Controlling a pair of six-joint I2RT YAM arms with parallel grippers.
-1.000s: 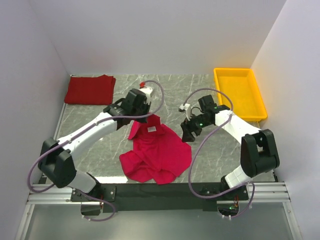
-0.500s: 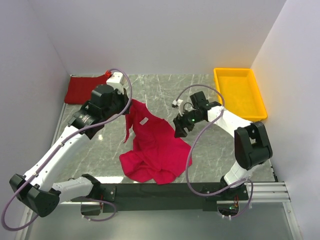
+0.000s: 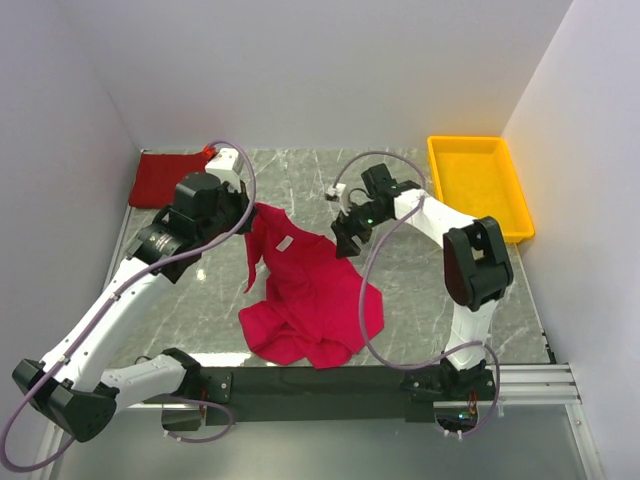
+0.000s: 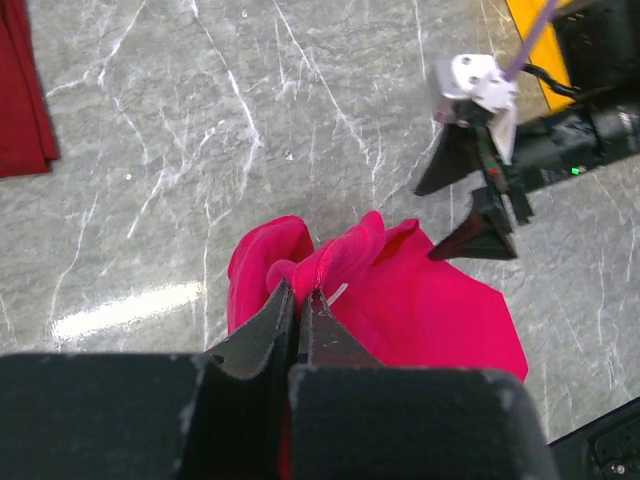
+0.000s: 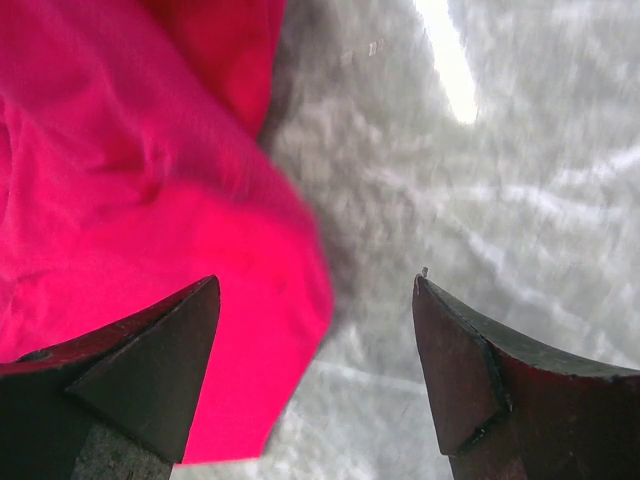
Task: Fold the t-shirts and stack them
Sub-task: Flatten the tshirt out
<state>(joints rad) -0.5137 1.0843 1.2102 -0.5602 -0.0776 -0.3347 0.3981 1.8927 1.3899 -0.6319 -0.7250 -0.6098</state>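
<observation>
Pinching the crimson t-shirt's [image 3: 315, 290] neck above the surface's [image 3: 420, 290] middle, your left gripper [image 4: 300, 295] likely readies it for flattening; your right gripper [image 5: 317, 282] gapes empty alongside. Darker t-shirt [image 3: 170, 180]: folded, far-left corner.

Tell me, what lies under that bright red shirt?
Grey marbled table shows around the crimson shirt, whose collar end the left fingers pinch. Anything beneath the bunched cloth is hidden.

A yellow plastic tray [image 3: 480, 190] sits at the far right corner of the grey marbled table [image 3: 300, 175].
</observation>
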